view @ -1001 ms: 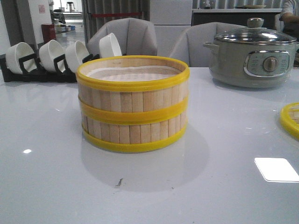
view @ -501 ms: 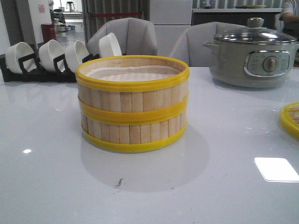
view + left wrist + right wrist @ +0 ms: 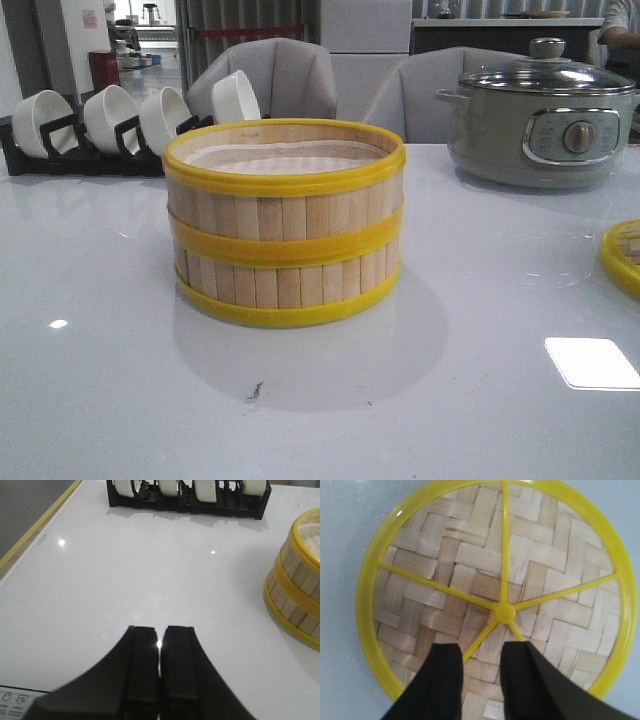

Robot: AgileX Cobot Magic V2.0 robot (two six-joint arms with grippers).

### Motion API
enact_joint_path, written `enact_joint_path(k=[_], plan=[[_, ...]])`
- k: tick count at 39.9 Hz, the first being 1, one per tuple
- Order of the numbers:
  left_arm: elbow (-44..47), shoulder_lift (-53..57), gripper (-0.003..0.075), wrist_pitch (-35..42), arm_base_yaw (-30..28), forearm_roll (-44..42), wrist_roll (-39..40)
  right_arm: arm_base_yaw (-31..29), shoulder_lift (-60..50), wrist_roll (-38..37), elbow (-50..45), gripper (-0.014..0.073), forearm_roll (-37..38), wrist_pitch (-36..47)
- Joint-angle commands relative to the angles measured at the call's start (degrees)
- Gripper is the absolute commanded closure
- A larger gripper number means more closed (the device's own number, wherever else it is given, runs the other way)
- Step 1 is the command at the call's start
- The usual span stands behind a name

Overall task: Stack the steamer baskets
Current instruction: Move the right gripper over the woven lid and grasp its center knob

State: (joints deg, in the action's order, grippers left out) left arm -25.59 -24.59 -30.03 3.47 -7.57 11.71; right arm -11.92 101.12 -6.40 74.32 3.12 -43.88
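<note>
Two steamer baskets are already stacked at the middle of the table; the woven lid lies apart at the right edge, not yet placed. Right hand is held narrowly open above it, empty; left hand is closed, idle

The woven-bamboo, yellow-rimmed lid lies directly beneath the right claw; the two stacked wood-slat steamer baskets stand well apart.
</note>
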Motion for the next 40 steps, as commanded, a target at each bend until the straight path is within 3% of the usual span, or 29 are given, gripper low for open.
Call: enact_joint_path(k=[1,40], plan=[[-1.6,-0.2,0.0635,4.9,-0.1,-0.1,0.3,-0.8,-1.6,0.5,2.5,0.0283,1.5,1.1],[-1.6,-0.2,0.0635,4.9,-0.1,-0.1,0.3,-2.8,2.8,0.4,4.3,0.0283,-0.6,5.1]])
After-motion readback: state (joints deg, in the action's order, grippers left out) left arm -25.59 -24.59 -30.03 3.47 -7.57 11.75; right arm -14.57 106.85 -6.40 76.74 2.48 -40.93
